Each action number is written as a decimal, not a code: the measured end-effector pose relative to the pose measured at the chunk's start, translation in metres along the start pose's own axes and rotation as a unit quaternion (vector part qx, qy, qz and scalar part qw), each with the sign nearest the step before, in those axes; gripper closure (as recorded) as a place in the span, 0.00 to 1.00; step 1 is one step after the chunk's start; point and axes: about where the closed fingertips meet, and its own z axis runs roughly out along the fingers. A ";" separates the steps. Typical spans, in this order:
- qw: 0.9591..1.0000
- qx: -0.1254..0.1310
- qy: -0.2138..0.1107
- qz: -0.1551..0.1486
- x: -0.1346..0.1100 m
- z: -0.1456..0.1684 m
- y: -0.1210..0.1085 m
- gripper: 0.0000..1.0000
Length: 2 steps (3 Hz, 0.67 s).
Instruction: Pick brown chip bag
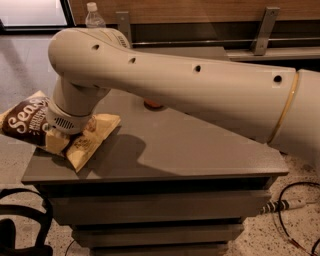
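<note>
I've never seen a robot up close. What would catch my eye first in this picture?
The huge cream-coloured arm dominates, reaching from the right edge across the grey table. Its gripper is down on the brown chip bag, which lies crumpled at the table's left end. A water bottle stands behind, at the top left.

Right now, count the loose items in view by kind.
Chip bags: 1, the brown chip bag, with the gripper down at it.
Water bottles: 1, the water bottle behind the arm.
Round things: 1, an orange object mostly hidden by the arm.
Total: 3.
</note>
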 end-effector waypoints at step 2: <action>0.999 0.014 -0.022 -0.023 -0.013 -0.045 -0.013 1.00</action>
